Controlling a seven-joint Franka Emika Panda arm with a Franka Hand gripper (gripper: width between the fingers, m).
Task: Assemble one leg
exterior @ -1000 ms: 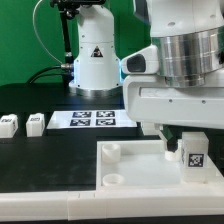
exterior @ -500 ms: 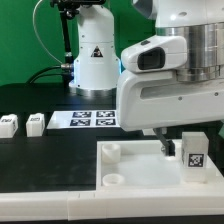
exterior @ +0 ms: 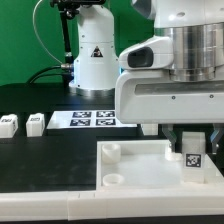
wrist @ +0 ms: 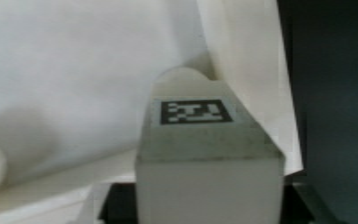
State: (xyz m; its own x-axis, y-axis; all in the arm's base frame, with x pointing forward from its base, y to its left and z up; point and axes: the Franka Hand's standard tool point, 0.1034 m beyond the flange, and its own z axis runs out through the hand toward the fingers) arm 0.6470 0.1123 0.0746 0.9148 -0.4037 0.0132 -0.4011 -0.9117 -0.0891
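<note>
tool fingertips either side of leg

The leg in the end effector looks like smooth matt white plastic, with a flat black-and-white printed tag on one face. Below it, the tabletop is the same smooth white plastic with a faint sheen. The table beneath is matt black. The arm's housing is glossy white plastic.

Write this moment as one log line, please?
gripper: shut on leg | leg: upright, over tabletop corner | three spare legs: on table
</note>
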